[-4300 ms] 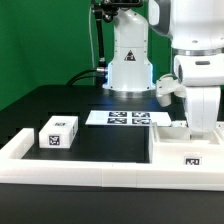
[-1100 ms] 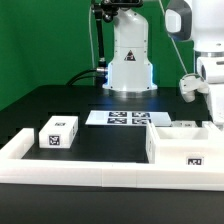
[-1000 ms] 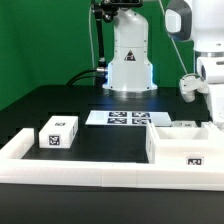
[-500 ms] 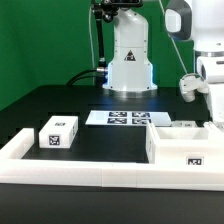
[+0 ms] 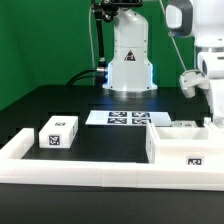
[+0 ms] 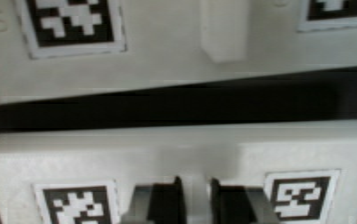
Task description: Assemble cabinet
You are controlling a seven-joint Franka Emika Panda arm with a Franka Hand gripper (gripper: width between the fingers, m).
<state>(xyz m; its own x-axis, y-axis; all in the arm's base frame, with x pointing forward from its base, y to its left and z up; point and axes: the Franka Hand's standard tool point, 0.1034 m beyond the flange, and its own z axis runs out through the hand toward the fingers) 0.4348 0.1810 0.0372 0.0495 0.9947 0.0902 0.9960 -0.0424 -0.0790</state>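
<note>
Though the wrist view is blurred, we see b/w square tags (image 6: 77,203) on the box (image 6: 184,160), patterns unreadable. The gripper (image 6: 180,198) hangs over it, nearly closed. Box sits at ext. view's right by the rail (image 5: 80,168), block (image 5: 58,131) at left.

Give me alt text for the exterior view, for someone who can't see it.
A large white box sits at the exterior view's right below the robot arm; a small tagged white block sits at that view's left, the marker board between them.
</note>
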